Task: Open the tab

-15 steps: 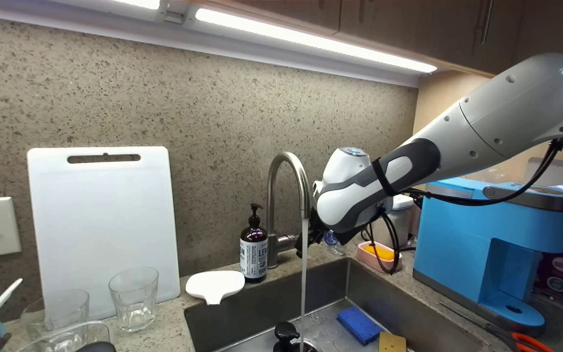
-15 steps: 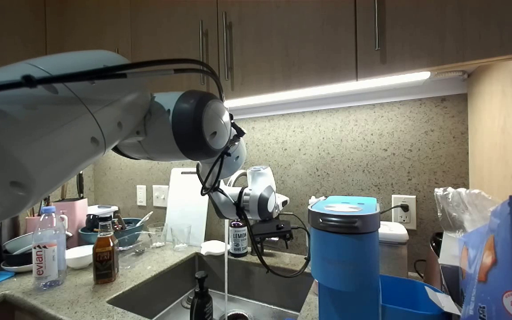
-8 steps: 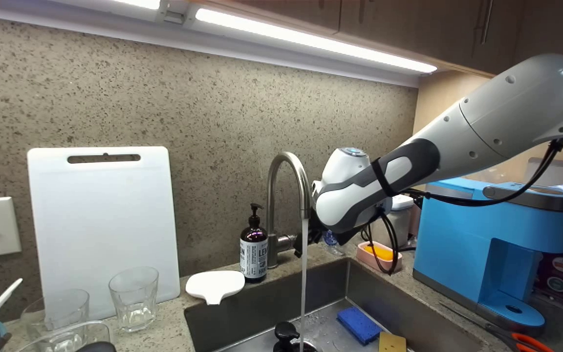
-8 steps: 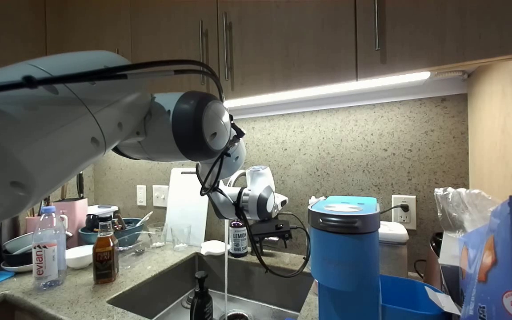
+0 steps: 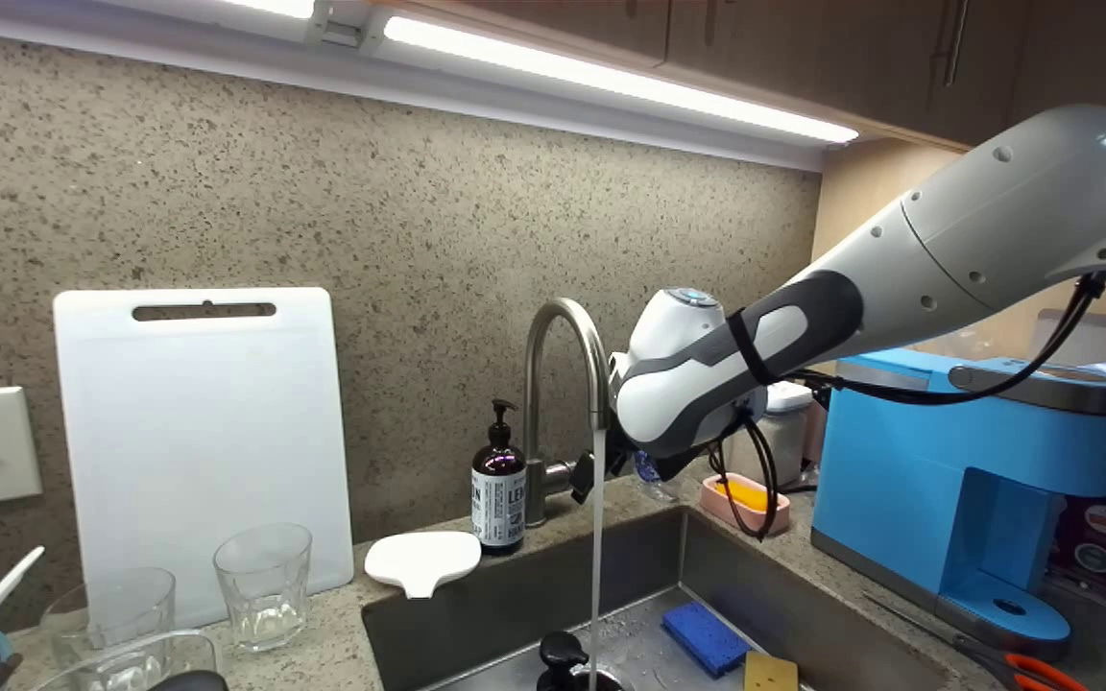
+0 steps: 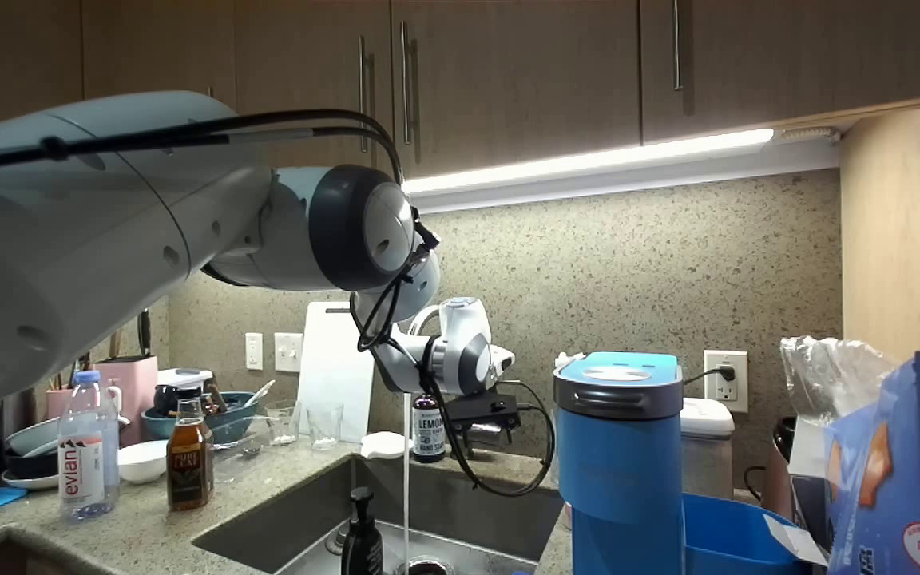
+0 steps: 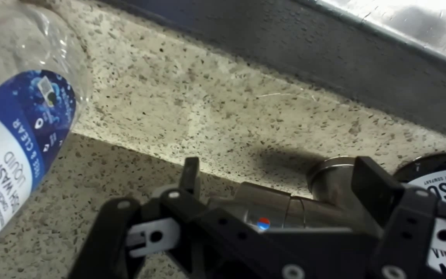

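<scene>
Silver and high-arched, the gooseneck faucet [image 5: 533,403] stands on the speckled counter [image 6: 132,535] behind the stainless steel sink [image 5: 755,576], and a thin stream of water [image 5: 597,537] falls from its spout [image 5: 598,408] into the sink. In the wrist view the Robotiq gripper [image 7: 278,172] is spread wide, its 2 fingers [image 7: 370,188] well apart, with the faucet's side valve [image 7: 265,197] showing between them; that valve bears a red-and-blue dot [image 7: 263,223], and whether the fingers touch it I can't make out. A dark pump bottle of lemon hand soap [image 5: 498,509] stands just beside the faucet, while a dish washing liquid bottle [image 7: 21,155] shows past the finger farther from that soap. In the sink a blue sponge [image 5: 705,638] lies just beside a yellow sponge [image 5: 770,672]. A white cutting board [image 5: 198,432] leans against the speckled backsplash [image 5: 371,240], and a light blue coffee machine [image 5: 908,422] stands on the counter across the sink from the board
</scene>
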### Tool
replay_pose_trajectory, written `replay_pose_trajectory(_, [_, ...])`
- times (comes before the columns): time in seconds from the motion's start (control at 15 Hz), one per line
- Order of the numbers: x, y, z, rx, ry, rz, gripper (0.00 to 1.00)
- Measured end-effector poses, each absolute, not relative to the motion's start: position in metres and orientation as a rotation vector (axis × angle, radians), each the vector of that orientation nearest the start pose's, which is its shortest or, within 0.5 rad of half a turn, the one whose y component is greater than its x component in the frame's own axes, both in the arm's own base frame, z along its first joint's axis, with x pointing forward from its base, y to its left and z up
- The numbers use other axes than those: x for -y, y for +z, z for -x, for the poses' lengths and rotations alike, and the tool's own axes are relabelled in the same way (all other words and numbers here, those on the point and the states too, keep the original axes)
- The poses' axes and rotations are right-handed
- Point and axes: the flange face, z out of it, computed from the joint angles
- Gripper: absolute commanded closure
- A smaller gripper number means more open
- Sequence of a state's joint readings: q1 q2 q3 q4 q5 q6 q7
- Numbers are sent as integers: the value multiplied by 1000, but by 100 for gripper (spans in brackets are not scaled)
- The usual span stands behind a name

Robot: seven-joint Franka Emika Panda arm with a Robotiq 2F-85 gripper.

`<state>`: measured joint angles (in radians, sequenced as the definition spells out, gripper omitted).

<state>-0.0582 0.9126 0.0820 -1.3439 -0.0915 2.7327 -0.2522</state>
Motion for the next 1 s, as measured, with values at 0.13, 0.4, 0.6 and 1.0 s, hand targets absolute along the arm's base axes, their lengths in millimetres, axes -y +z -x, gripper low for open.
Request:
replay_pose_trajectory(0.13, [-5,228,-777,471,-753,3069,0])
replay_pose_trajectory(0.4, [-7,228,-777,476,-751,3068,0])
replay_pose_trajectory(0.6, [-7,228,-777,476,-751,3068,0])
replay_pose_trajectory(1.0, [-9,227,-777,494,-766,3073,0])
